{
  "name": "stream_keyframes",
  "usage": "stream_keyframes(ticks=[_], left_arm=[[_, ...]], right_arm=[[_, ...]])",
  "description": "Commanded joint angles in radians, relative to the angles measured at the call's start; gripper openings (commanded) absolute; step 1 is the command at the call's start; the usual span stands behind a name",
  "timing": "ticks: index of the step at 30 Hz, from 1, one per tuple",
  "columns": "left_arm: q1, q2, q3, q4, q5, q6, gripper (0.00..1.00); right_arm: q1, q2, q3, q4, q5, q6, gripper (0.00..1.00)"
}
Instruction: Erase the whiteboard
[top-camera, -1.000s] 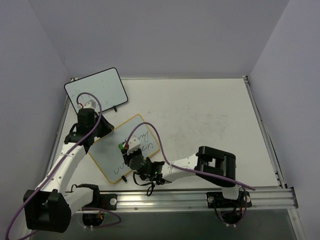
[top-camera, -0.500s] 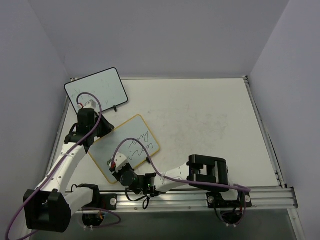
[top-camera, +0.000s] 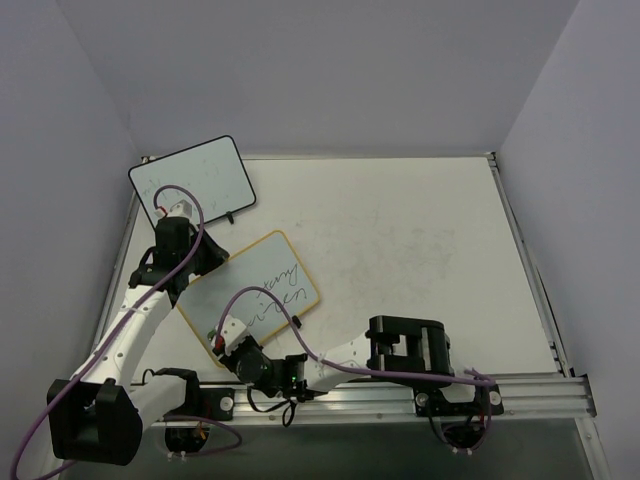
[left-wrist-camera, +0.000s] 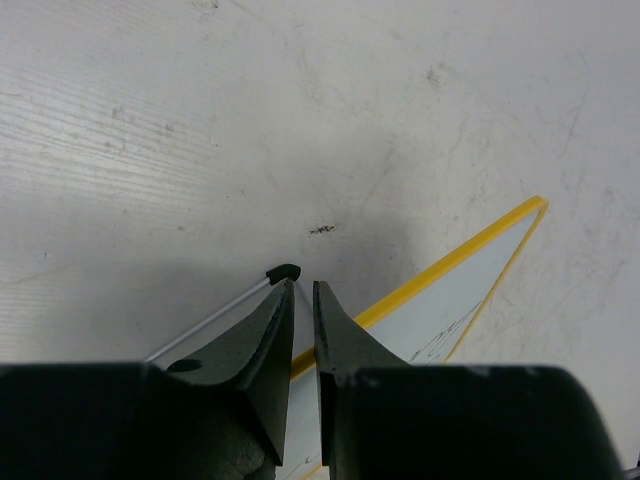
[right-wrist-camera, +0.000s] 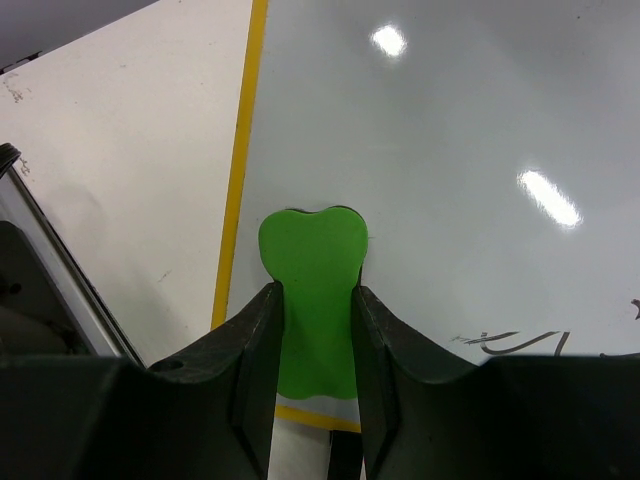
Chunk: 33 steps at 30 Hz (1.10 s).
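While the right pincer (right-wrist-camera: 312, 305) pinches a green eraser (right-wrist-camera: 310, 250), the whiteboard (right-wrist-camera: 450, 130) stands tilted up in front of its tips, with the yellow rim just beside the eraser. Handwriting (right-wrist-camera: 520, 342) runs off frame. The left pincer (left-wrist-camera: 303, 300), pressed together, sits over the board's rim; whether it nips that rim is hidden.

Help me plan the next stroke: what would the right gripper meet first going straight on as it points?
The whiteboard, its blank surface just inside the yellow rim. The right gripper, fingers shut on a green eraser, angles down at it; whether the eraser already touches, I cannot tell.
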Motion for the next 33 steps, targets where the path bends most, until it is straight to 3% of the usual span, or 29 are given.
stream_keyframes(ticks=[1,33], left_arm=[[-0.011,-0.001,0.005,-0.005,0.028,0.01,0.22],[-0.013,0.022,0.0,0.002,0.028,0.011,0.22]], right_arm=[[-0.001,0.066,-0.005,-0.094,-0.036,0.01,0.0],[-0.175,-0.049,-0.18,-0.086,0.059,0.154,0.0]])
